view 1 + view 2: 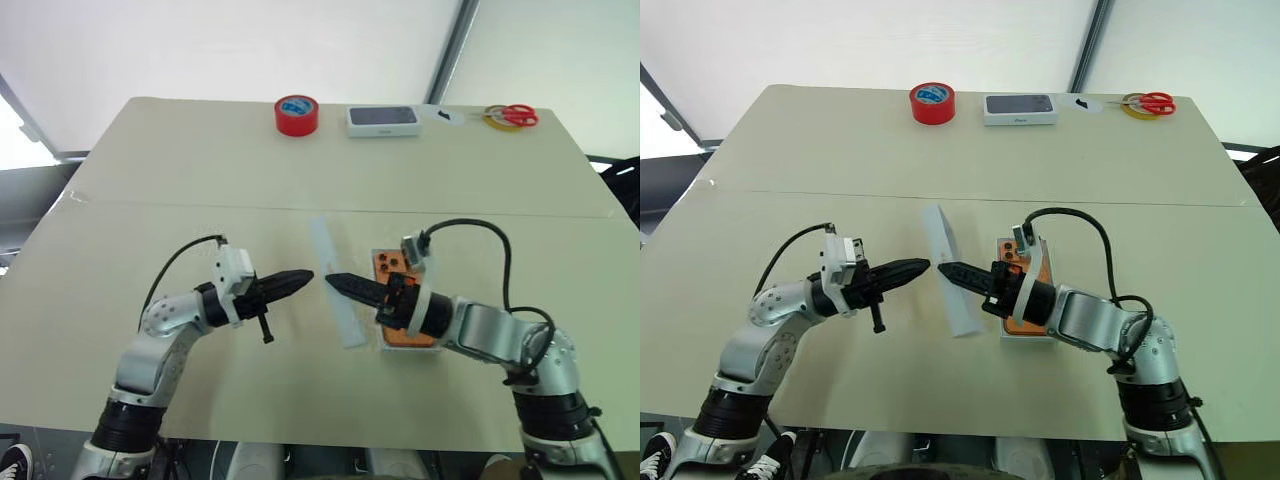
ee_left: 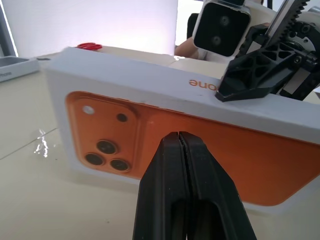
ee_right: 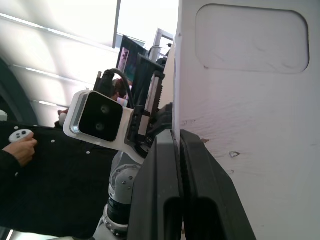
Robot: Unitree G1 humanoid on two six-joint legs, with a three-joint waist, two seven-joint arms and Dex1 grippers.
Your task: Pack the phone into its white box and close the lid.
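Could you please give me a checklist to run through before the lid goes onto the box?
1. Phone lies in the white box: ok.
2. Lid ready to lower: not ok; it is held on its long edge above the table beside the box.
3. Left pincer empty: ok, shut, facing the lid's printed side.
4. Right pincer empty: not ok, shut on the lid's side wall, holding it.
5. Pincers steadying the lid: the right one holds it; cannot tell whether the left one touches it.
6. Space above the box free: not ok; the right arm reaches across it.
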